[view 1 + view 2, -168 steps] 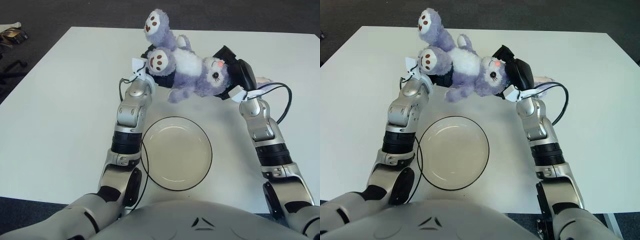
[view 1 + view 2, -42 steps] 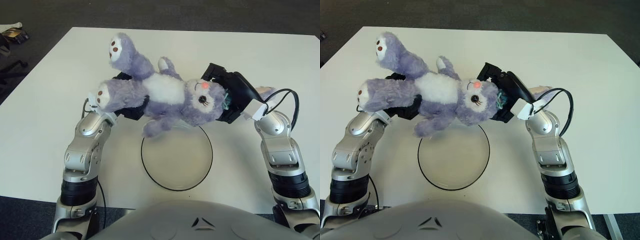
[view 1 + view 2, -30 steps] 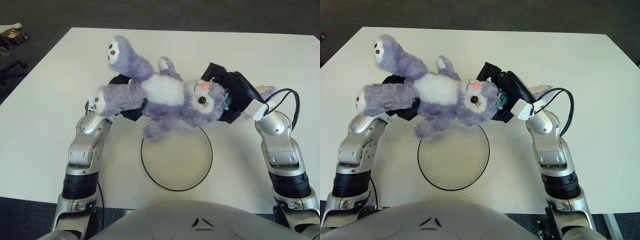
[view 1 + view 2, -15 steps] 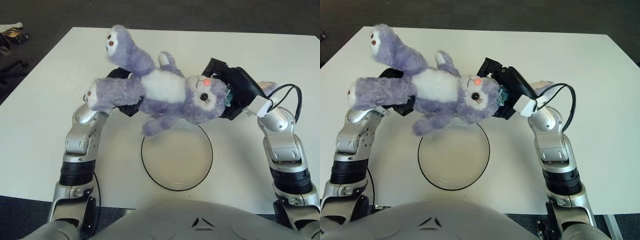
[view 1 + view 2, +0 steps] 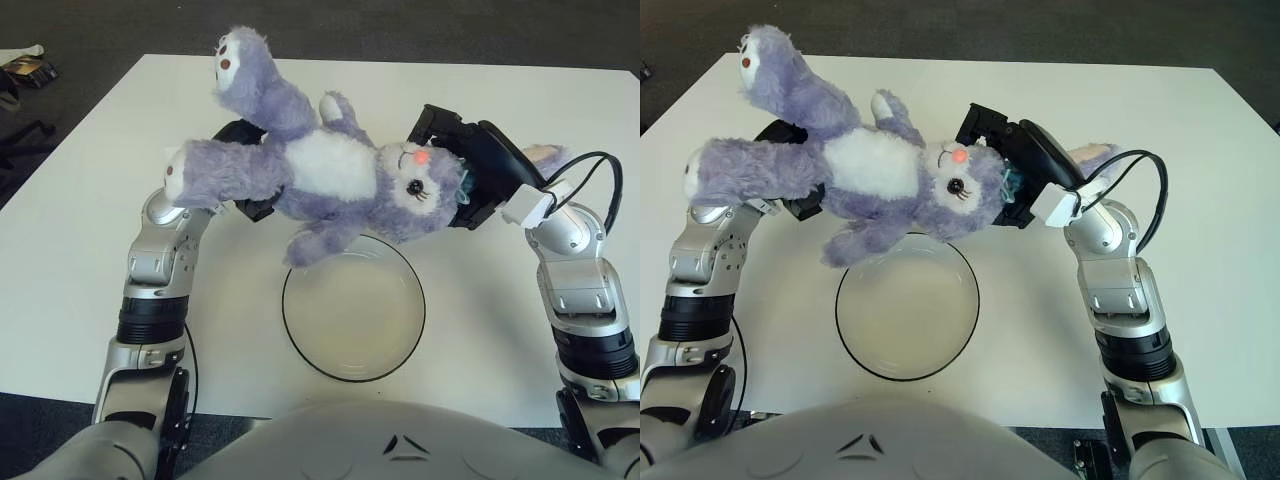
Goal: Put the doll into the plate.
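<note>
doll point(image 5: 335, 185): i have the purple plush lying face-up across both my hands, lifted clear of the table point(image 5: 80, 250), its head toward my right and its feet toward my left. one limp arm dangles down at the plate's far rim.
left hand point(image 5: 250, 195): tucked under the legs and lower body, fingers mostly hidden by fur. what shows is curled against the plush, so i judge it is gripping from beneath.
right hand point(image 5: 478, 172): wrapped behind the head, dark fingers closed against it near the ear.
plate point(image 5: 353, 306): black-rimmed, shallow, with nothing lying in it, directly in front of my chest. the doll hangs above its far edge, not over the middle.
step in hand: carrying the doll in over the plate before letting it down.
how to do it well: i should draw both hands toward me together so the belly sits above the plate's centre, keeping the two at the same height so the body does not sag or twist.
lowering: come down slowly, letting the torso land first. the doll looks longer than the plate is wide, so legs and ears will likely hang over the rim.
release: open both hands only once the weight rests on the plate, then slide them out sideways without dragging it.
</note>
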